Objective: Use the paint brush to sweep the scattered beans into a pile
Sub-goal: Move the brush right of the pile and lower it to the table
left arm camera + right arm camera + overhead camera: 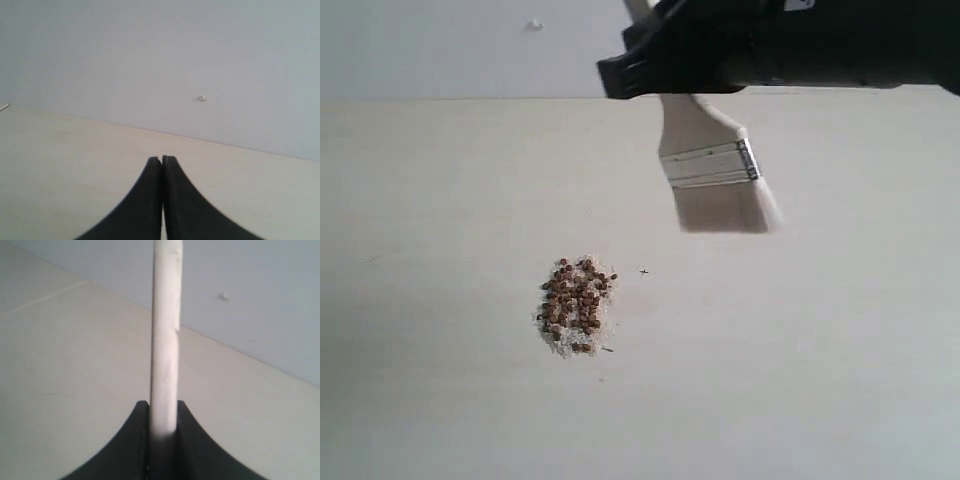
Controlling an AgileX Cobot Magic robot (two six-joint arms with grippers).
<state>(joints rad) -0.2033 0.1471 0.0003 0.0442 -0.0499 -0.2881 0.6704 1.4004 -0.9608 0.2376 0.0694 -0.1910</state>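
Nearest, just left of centre in the lower half of the exterior view, the beans (577,300) lie in one tight pile on the worktop (440,400), mixed with off-white crumbs (558,345). Further back, up and to the right and well apart from the pile, hangs the paint brush (712,165), bristles downward and blurred. They do not touch the worktop. My right hand (163,412) is narrow, clamped on the brush's pale handle at the top of the frame. My left hand (161,160) is closed tight, fingertip against fingertip, holding nothing. Behind everything stands a pale wall (440,45).
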